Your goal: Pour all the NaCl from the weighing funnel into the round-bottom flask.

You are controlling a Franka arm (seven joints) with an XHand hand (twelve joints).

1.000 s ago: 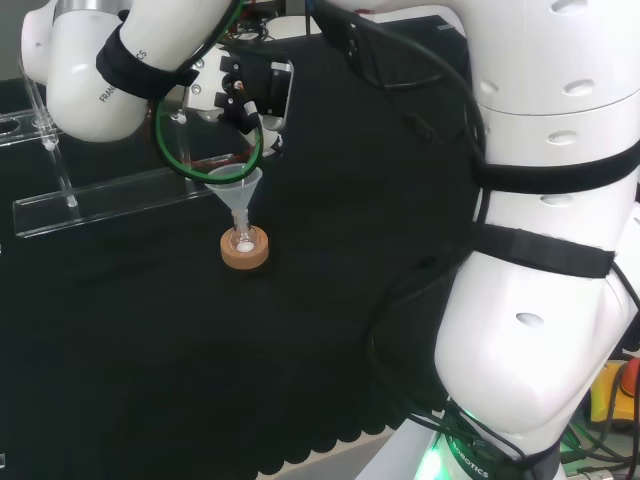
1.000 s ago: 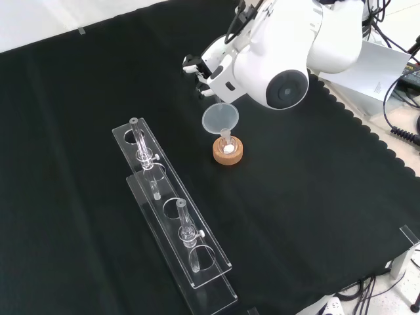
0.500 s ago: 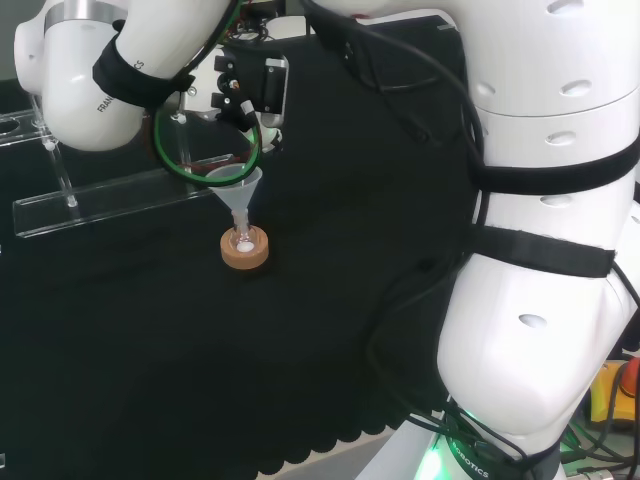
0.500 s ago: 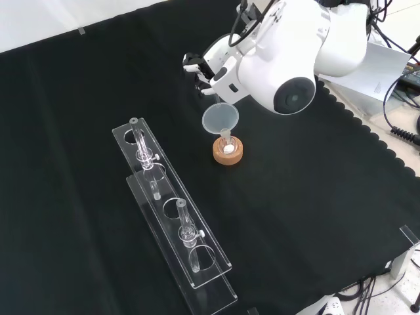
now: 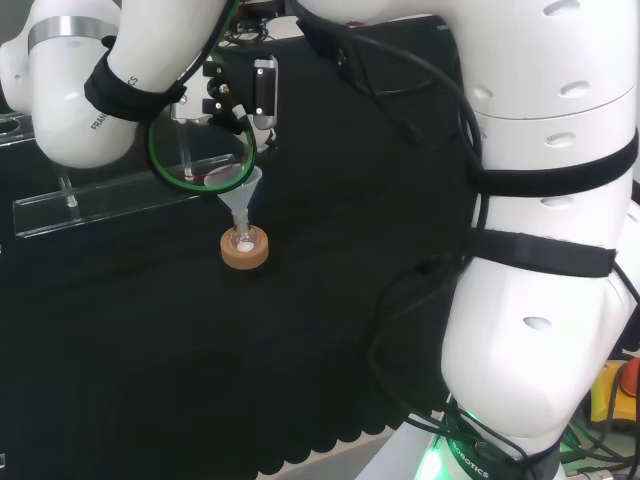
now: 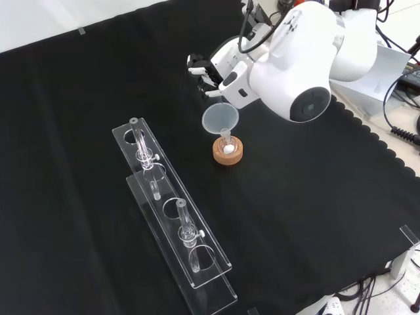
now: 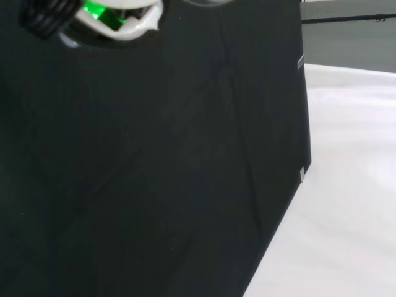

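In the front view the round-bottom flask (image 6: pixel 228 149) sits in a cork ring (image 6: pixel 228 155) near the middle of the black cloth (image 6: pixel 315 197), a clear funnel (image 6: pixel 220 119) standing in its neck and a little white powder visible inside. The hand (image 6: pixel 205 69) hangs above and behind the funnel — apart from it, touching nothing — though whether its fingers are curled or straight cannot be told. A clear rack (image 6: pixel 172 216) with tubes lies well to the left.
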